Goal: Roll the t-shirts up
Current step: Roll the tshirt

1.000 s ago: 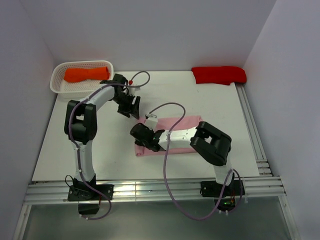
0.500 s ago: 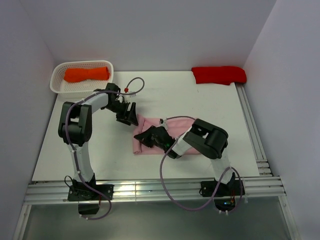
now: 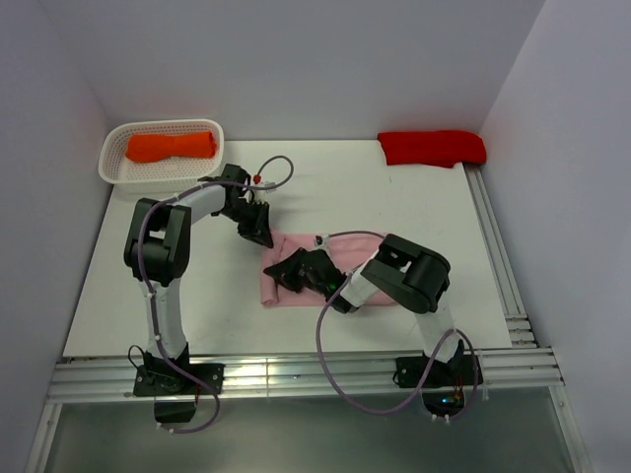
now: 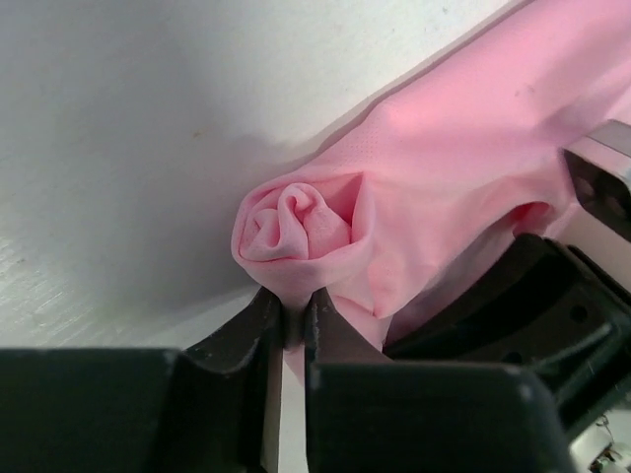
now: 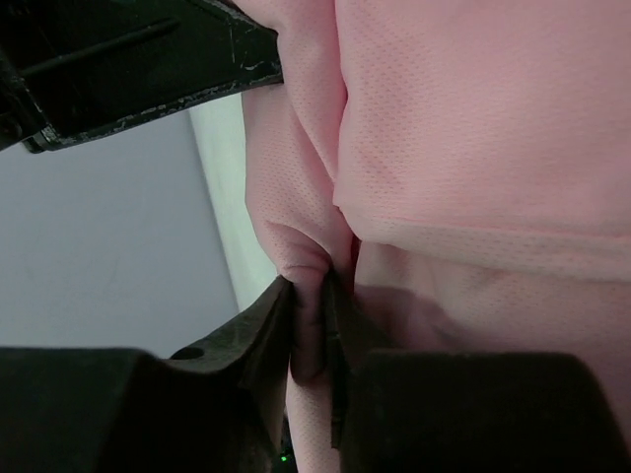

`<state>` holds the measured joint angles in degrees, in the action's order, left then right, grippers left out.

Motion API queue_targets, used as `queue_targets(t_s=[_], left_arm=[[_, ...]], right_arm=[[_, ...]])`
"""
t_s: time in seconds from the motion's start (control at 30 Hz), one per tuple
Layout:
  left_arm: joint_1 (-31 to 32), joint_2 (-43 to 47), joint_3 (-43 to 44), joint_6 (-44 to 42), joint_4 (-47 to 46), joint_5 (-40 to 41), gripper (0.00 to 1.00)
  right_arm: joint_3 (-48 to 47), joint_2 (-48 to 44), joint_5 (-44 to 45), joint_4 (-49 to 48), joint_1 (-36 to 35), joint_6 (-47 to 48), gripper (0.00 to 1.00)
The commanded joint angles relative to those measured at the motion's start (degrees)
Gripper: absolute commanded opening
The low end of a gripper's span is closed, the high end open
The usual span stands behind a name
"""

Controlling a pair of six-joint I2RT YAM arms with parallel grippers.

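Since a second ago, our left fingers [image 4: 251, 330] have dropped onto the far-left corner of the pink t-shirt [image 3: 279, 294], which lies mid-table [image 3: 197, 296]. They now pinch almost shut on its curled end. Our right fingers [image 5: 264, 327] grip a fold near the left edge. We judge the roll barely begun.

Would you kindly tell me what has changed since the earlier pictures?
The left gripper came down to the far left corner of the pink t-shirt and is now shut on its rolled end. The right arm stayed over the shirt; the right gripper pinches a fold at much the same spot. The orange t-shirt in the basket and the red t-shirt stayed put.
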<state>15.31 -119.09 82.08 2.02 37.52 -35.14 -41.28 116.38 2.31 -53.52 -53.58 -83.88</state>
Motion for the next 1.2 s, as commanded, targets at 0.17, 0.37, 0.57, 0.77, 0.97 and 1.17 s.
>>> queue_targets(t_s=[0.17, 0.37, 0.57, 0.77, 0.97, 1.17], left_arm=[[4.5, 0.2, 3.6, 0.2, 2.9, 17.7, 0.02], [4.9, -1.0, 4.2, -0.8, 3.9, 21.1, 0.0], [4.9, -1.7, 4.3, -1.0, 4.2, 22.9, 0.0], [5.1, -2.5, 5.1, -0.8, 4.9, 23.4, 0.0], [5.1, -2.6, 4.8, -1.0, 4.8, 23.9, 0.0], [5.1, -3.0, 5.1, -1.1, 5.1, 24.0, 0.0]], right_arm=[[-11.2, -9.7, 9.0, 36.9, -2.0, 11.8, 0.48], [-16.2, -14.5, 19.0, 59.0, -5.9, 14.1, 0.54], [-18.4, -18.9, 27.2, 74.2, -8.7, 13.1, 0.49], [-21.5, -18.7, 34.0, 85.7, -9.3, 11.4, 0.46], [-29.7, -12.2, 41.2, 99.1, -10.4, 7.7, 0.41], [-34.6, -8.5, 44.5, 104.8, -10.5, 7.0, 0.41]])
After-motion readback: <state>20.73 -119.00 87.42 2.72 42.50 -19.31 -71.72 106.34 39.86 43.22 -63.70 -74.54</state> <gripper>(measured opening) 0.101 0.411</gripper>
